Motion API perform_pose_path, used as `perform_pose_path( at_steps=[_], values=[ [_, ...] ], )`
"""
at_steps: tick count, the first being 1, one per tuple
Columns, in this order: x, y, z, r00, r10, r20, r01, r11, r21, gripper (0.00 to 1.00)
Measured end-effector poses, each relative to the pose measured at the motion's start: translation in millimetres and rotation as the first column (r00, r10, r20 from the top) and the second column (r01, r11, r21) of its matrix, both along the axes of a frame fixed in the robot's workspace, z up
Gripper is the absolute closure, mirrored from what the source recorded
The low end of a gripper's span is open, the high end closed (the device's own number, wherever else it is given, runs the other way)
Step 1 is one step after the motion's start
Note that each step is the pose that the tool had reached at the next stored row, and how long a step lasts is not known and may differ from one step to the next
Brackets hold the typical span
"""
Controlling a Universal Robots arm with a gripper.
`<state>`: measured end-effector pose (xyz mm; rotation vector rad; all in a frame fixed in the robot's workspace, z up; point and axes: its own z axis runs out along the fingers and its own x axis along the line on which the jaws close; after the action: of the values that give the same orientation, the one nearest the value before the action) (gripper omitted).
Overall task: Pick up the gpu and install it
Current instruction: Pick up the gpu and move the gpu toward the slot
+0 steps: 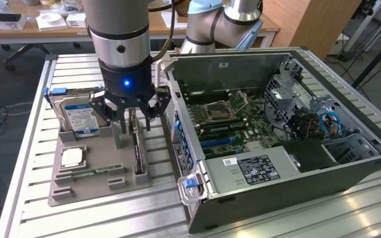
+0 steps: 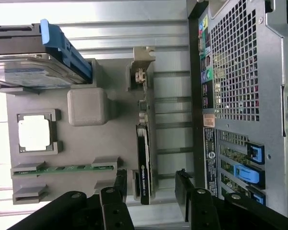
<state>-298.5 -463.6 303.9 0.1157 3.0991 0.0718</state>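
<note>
One step underway: your end effector [image 1: 132, 121] hangs open over the gpu [image 1: 137, 151], at the tray [image 1: 88, 193] edge nearest the case [image 1: 296, 198]; pick-up needs jaws straddling it.

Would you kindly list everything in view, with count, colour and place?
gpu: one, dark, on edge in the tray, beneath the tool
hard drive: one, silver, blue label, upright in tray
processor chip: one, silvery, tray pocket
RAM stick: one, green, tray slot
tray: one, grey, on table
computer case: one, dark, open, exterior view's right
table: one, silver slats
tool: one, black, open, over gpu
</note>
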Motion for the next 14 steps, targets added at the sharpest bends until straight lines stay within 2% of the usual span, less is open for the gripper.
perform_pose_path(
  at_steps=[14],
  values=[
    [0.6,0.0,-25.5,1.0,0.0,0.0,0.0,1.0,0.0,0.47]
  ],
)
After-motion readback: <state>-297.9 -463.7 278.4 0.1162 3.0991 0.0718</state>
